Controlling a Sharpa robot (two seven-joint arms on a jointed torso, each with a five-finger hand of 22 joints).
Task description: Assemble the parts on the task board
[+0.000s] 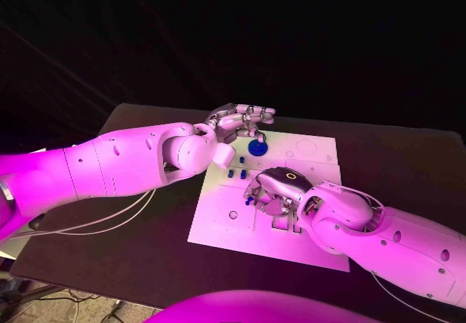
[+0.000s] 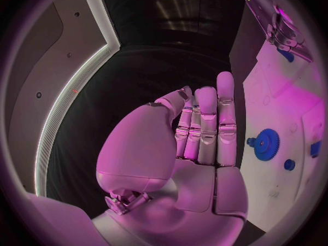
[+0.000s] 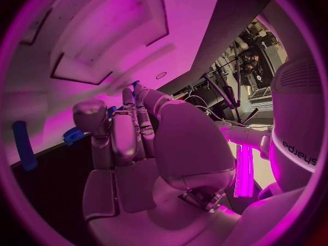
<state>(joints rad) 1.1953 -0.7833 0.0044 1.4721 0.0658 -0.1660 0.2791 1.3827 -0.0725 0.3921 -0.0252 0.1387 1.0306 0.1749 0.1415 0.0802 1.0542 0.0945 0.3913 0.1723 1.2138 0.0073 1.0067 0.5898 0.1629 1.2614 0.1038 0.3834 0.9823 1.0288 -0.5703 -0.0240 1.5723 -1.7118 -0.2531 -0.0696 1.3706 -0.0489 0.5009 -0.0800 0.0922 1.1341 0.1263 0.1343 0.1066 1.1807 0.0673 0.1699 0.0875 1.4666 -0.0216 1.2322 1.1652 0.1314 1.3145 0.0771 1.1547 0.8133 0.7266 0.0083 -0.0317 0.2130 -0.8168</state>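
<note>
1. I am the robot at a black table (image 1: 145, 256), and the white task board (image 1: 219, 229) lies in the middle of it, between my two arms.
2. My right hand (image 1: 275, 192) is low over the middle of the board. Its fingers (image 3: 130, 131) are curled together, and a small blue part (image 1: 250, 200) sits at their tips. It seems pinched there, though I cannot tell how firmly.
3. Step in hand, as I judge it: seating that small part into the board. To do it well I should keep the part upright, line it up over its hole before pressing, and push straight down instead of sideways.
4. My left hand (image 1: 240, 122) hovers at the far edge of the board, just beyond a round blue gear (image 1: 257, 147). In the left wrist view its fingers (image 2: 208, 128) stand straight and close side by side, with the palm bare. It holds nothing, and it does not touch the board.
5. The gear (image 2: 267, 144) lies flat on the board near its far edge. Three short blue pegs (image 1: 237, 173) stand between the gear and my right hand.
6. The right wrist view shows another long blue part (image 3: 24, 145) at the board's edge, apart from my fingers.
7. I should keep my left hand clear of the gear while the right one presses.
</note>
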